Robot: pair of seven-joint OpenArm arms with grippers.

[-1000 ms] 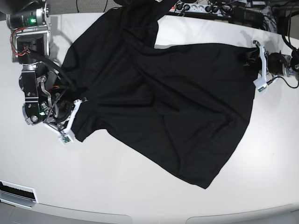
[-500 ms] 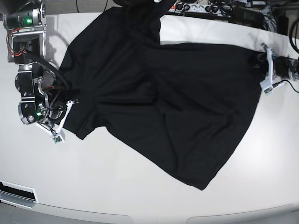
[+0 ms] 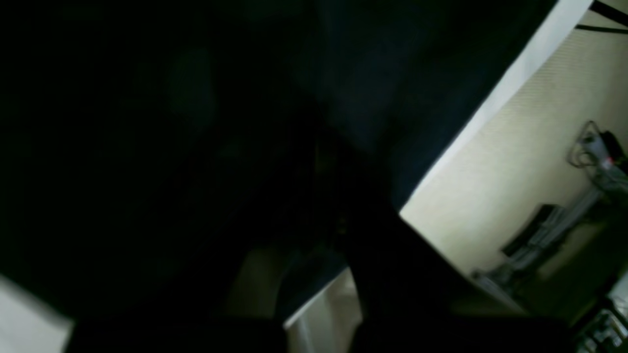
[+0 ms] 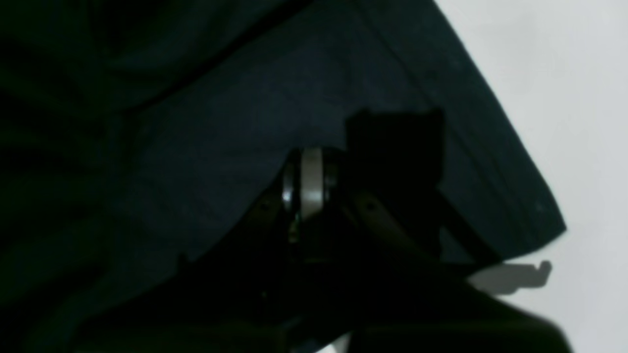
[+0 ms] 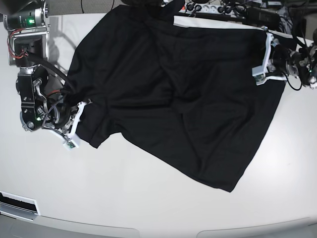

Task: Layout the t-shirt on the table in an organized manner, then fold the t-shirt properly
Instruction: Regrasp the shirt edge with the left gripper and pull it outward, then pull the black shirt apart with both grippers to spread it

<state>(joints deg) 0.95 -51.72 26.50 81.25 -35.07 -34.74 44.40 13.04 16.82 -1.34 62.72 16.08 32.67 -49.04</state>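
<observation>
T-shirt [image 5: 173, 94] fabric was pinched in both claws. The right gripper [image 5: 78, 114], at the left of the base view, had its white fingers [image 5: 74, 126] drawn together on the sleeve edge; in its wrist view the dark cloth [image 4: 245, 122] bunched up against the closed jaws, with the stitched sleeve hem running down toward bare white table [image 4: 579, 98]. The left gripper [image 5: 267, 54], at the right of the base view, was likewise clamped on the shirt's far right corner, near the table's back edge. Its wrist view was mostly filled by black fabric [image 3: 196, 122], too dark to make out the jaws themselves.

Outward from the two grips, the black shirt lay spread across the far half of the table [image 5: 148, 198], wrinkled through the middle, its lower body slanting down to a point toward the near right. Cables and a power strip [image 5: 213, 7] lay beyond the back edge.
</observation>
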